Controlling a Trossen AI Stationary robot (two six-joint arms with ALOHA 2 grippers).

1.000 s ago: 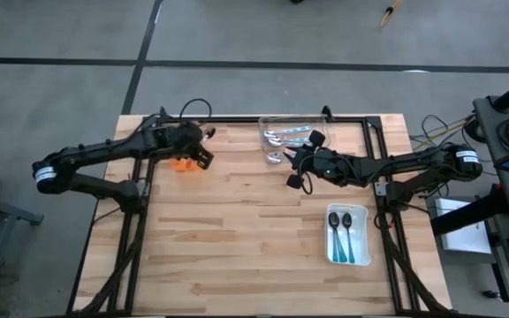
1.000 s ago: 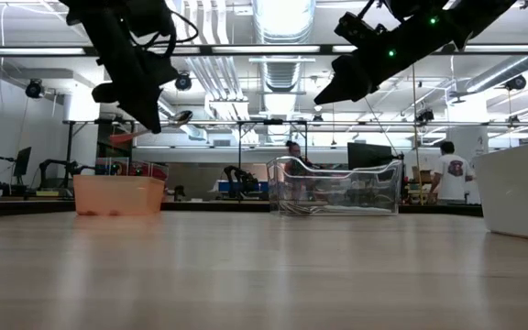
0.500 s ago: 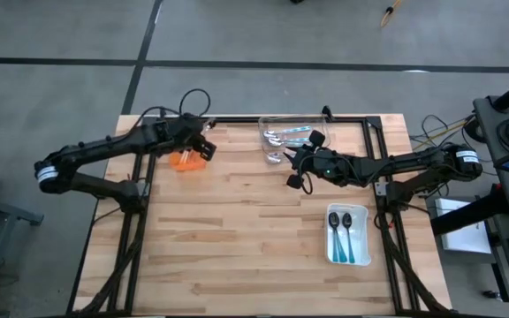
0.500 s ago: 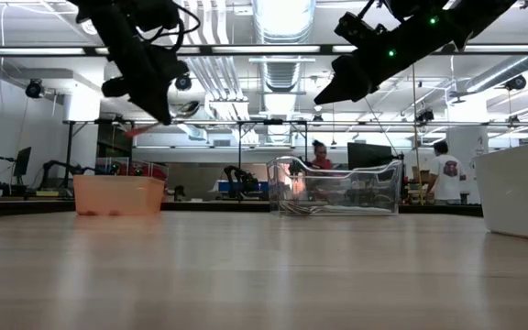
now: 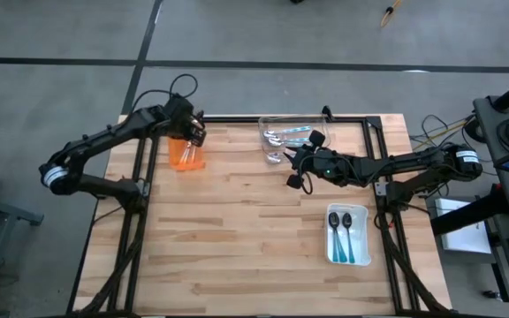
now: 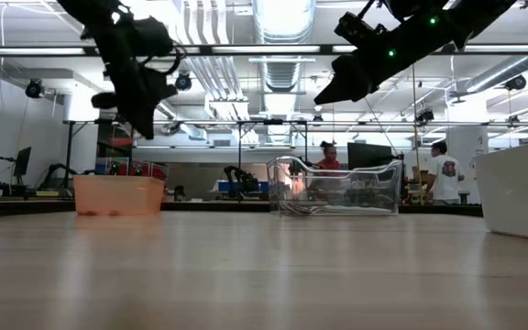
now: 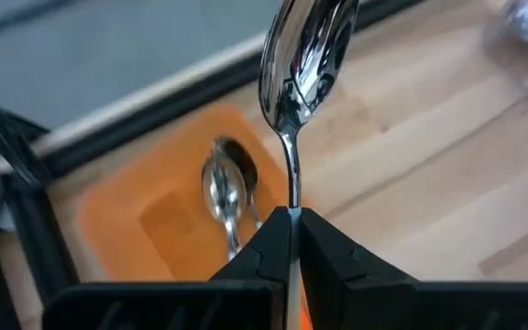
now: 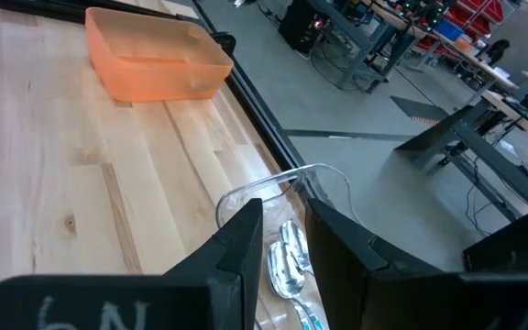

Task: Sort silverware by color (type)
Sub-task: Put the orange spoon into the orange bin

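The left pincer [image 5: 190, 134] has swung toward the upper left of the high view and now hangs over the orange tray [image 5: 185, 155]. It is pressed together on a spoon [image 7: 302, 78], above another spoon [image 7: 225, 188] lying in that tray. The right pincer [image 5: 292, 159] is slightly spread, holding nothing, beside the clear tray [image 5: 292, 137].

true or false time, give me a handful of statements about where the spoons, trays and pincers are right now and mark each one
1. The left pincer is shut on a spoon above the orange tray. True.
2. The orange tray has nothing in it. False: one spoon already lies inside.
3. The white tray holds two spoons. True.
4. The right pincer is carrying a spoon. False: its fingers stand slightly apart with nothing between them, over the clear tray.
5. The clear tray sits at the near edge of the table. False: it is at the far edge, with spoons inside.
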